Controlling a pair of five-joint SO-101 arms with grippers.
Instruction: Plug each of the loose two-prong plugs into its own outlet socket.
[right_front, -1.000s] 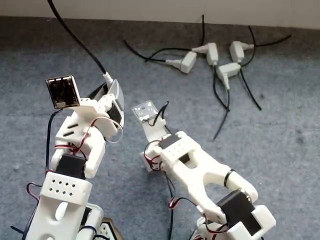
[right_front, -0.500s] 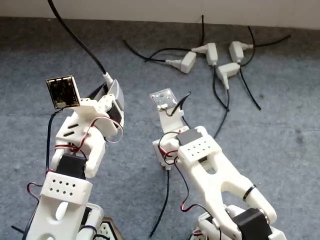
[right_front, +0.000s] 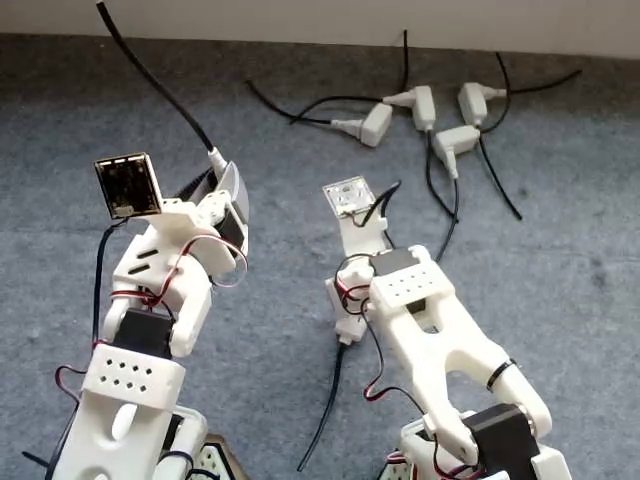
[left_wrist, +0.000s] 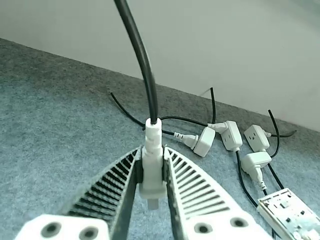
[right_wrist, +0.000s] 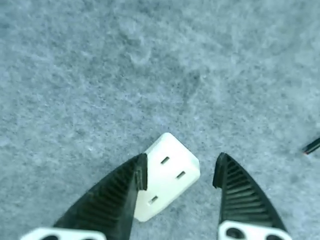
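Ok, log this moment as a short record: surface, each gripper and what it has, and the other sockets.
surface: grey carpet
left gripper: shut on a white plug, with a black cord rising from it
right gripper: open, over a white socket block that lies flat on the carpet; one finger at the block's edge, the other apart
other sockets: four white pieces with black cords, clustered at the far side
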